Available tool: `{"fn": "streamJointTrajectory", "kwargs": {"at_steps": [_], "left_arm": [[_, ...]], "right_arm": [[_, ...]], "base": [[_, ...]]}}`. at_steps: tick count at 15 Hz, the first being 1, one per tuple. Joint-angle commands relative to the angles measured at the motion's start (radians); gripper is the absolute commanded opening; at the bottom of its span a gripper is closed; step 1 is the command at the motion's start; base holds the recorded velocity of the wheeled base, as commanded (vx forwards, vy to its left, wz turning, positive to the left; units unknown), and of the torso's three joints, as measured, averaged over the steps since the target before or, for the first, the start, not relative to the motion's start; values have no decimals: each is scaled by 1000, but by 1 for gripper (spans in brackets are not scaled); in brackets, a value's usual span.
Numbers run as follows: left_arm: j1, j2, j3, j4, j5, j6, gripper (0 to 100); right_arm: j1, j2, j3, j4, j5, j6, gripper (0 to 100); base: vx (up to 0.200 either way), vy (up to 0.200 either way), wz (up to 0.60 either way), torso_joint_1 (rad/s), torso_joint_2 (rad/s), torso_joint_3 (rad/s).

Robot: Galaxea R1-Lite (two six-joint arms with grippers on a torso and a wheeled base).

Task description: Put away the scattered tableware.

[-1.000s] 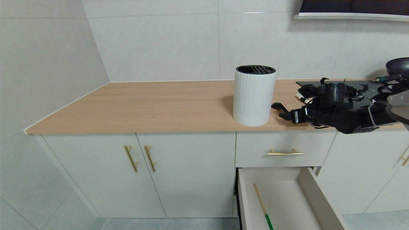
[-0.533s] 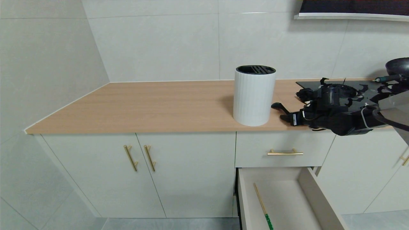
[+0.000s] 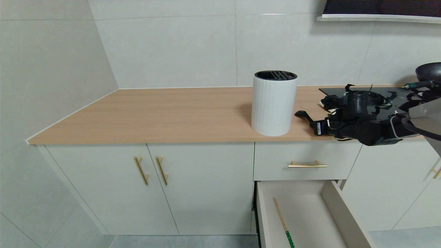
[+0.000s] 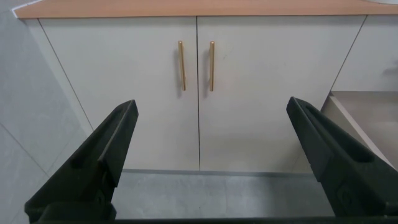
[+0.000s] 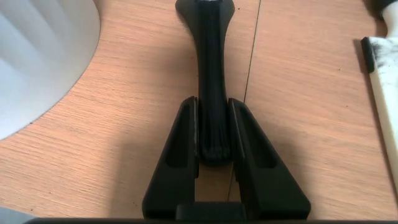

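Observation:
A black utensil (image 3: 300, 114) lies with its long handle (image 5: 210, 56) over the wooden countertop (image 3: 172, 113), just right of the white ribbed holder (image 3: 274, 103). My right gripper (image 3: 311, 123) is shut on the handle's end, one finger on each side (image 5: 213, 109). A pair of chopsticks with green ends (image 3: 283, 222) lies in the open drawer (image 3: 330, 206) below. My left gripper (image 4: 211, 143) hangs open in front of the lower cabinet doors, holding nothing.
A black stove top (image 3: 375, 94) with a dark pan (image 3: 429, 72) sits at the counter's right end. A white-handled utensil (image 5: 382, 93) lies on the counter close to my right gripper. Cabinet doors with gold handles (image 3: 151, 170) stand left of the drawer.
My right gripper, shut on the black utensil's handle, has shifted slightly down. The holder and the drawer have not moved.

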Motion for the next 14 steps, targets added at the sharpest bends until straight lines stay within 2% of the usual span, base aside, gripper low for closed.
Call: {"fn": "streamJointTrajectory", "kwargs": {"at_steps": [1, 4, 10, 14], "left_arm": [[0, 0, 0, -2, 0, 0, 100], [0, 0, 0, 0, 0, 0, 100], [0, 0, 0, 0, 0, 0, 100], [0, 0, 0, 0, 0, 0, 100]], "right_arm": [[2, -29, 5, 4, 1, 28, 0], [3, -176, 91, 4, 1, 100, 0], [6, -553, 444, 101, 7, 130, 0], [5, -725, 662, 95, 34, 124, 0]], "base": [[0, 0, 0, 0, 0, 0], [0, 0, 0, 0, 0, 0], [0, 0, 0, 0, 0, 0], [0, 0, 0, 0, 0, 0]]}}
